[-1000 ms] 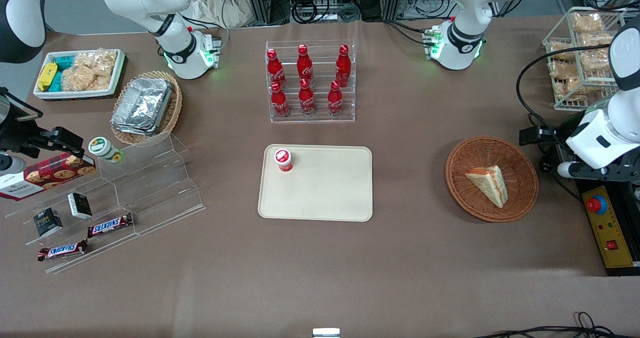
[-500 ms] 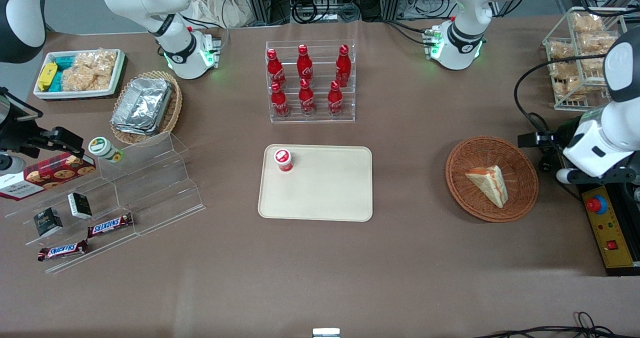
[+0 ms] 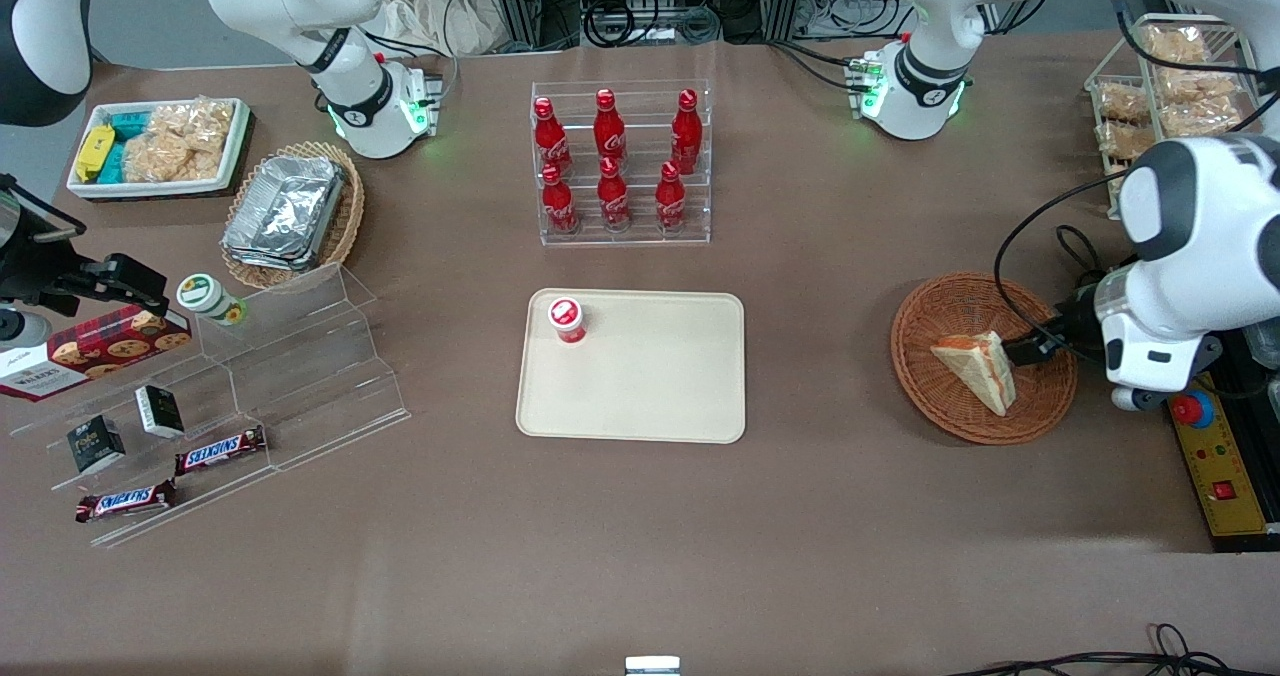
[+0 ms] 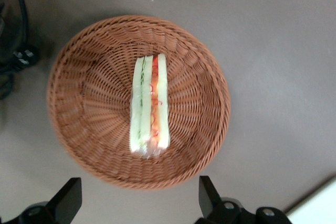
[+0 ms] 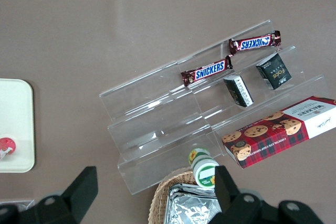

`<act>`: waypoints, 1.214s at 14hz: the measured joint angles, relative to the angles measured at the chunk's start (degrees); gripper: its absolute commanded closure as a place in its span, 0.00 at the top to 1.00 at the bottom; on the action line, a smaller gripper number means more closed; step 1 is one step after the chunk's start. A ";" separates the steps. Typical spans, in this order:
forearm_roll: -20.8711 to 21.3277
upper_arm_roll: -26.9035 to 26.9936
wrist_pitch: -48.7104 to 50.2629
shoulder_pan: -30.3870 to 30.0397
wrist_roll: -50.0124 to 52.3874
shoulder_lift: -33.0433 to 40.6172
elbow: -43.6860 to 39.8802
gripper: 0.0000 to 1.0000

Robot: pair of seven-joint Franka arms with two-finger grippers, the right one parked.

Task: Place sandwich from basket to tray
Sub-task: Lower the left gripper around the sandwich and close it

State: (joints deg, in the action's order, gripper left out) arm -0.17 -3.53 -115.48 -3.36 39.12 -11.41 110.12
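Sandwich (image 3: 978,364) lies in the round reddish-brown basket (image 3: 940,401) toward the working arm's end of the table, a pale bread wedge whose edge in the wrist view (image 4: 150,106) shows green and orange-red filling stripes under clear wrap. The gripper (image 4: 137,205) hangs above the basket (image 4: 94,129), its two dark fingers (image 4: 67,202) spread wide apart with nothing between them; in the front view its dark tip (image 3: 1030,348) sits over the basket just beside the sandwich, but well above it, not touching. The beige tray (image 3: 650,396) rests mid-table, well apart from the basket, with a small red-lidded cup (image 3: 566,319) standing upright in one corner.

Farther from the front camera than the tray, a clear rack holds six red Coca-Cola bottles (image 3: 612,161). Toward the parked arm's end, clear acrylic steps (image 5: 173,124) carry two bars reading SNICKERS (image 5: 206,71), two small dark boxes (image 5: 274,70), one with lettering too small to read surely, and a red cookie box marked WALKERS (image 5: 281,129). A green-capped jar (image 5: 202,165) stands beside a tan wicker basket of foil containers (image 3: 285,211).
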 measured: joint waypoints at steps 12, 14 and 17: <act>7.11 -0.19 -19.79 0.21 15.80 -4.19 13.44 0.99; 8.11 -0.25 -20.03 0.23 15.84 -5.62 13.44 0.41; 12.87 -0.81 -20.10 0.24 16.17 -7.81 13.44 0.00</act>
State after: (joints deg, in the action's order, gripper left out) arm 12.70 -4.34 -135.58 -3.12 55.29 -19.23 123.56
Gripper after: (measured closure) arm 0.282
